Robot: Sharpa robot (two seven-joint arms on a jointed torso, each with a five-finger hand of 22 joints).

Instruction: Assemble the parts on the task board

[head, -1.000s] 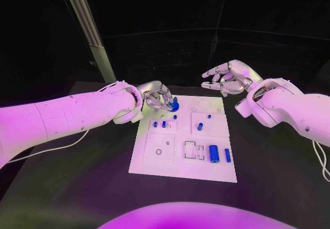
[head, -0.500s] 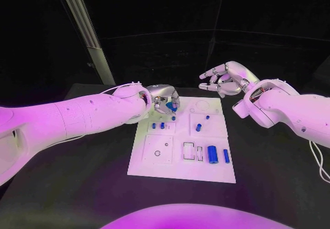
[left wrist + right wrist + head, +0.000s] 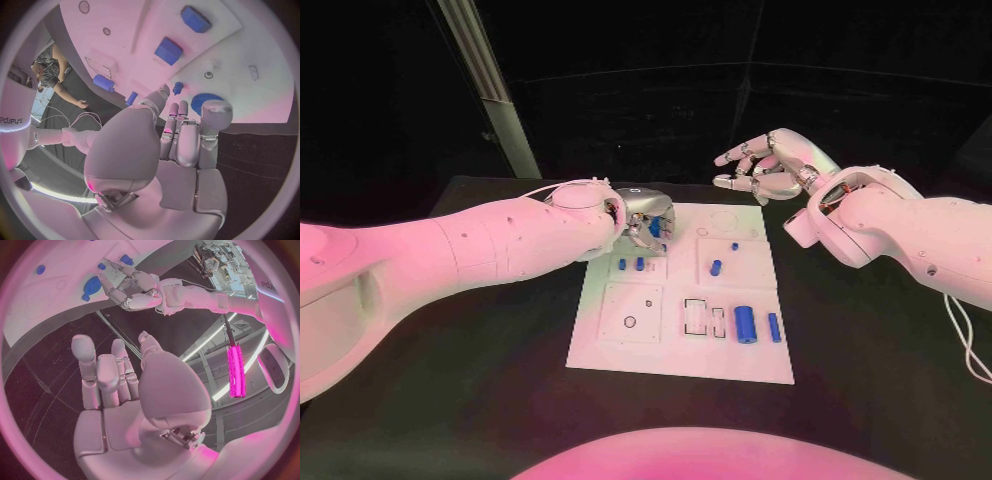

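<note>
The white task board (image 3: 632,345) lies in the middle of the black table. A round blue disc (image 3: 205,102) sits at the board's far left corner. My left hand (image 3: 643,215) hovers over it, back of the hand up, holding nothing; the fingertips (image 3: 212,107) end at the disc's edge, and I cannot tell whether they touch. From the right wrist, the left hand (image 3: 134,290) points down at the disc (image 3: 92,286). A small blue peg (image 3: 177,88) stands close by. My right hand (image 3: 769,165) is raised beyond the board's far right corner, fingers apart and empty.
Two blue cylinders (image 3: 744,323) lie at the board's near right, with small blue pegs (image 3: 640,263) and a short blue piece (image 3: 715,267) in the middle rows. A pale post (image 3: 495,90) rises at the back left. Bare table (image 3: 473,400) lies on both sides.
My left forearm has rolled and swung in over the board's corner, so the back of the hand now covers most of the disc. The right hand has barely moved.
</note>
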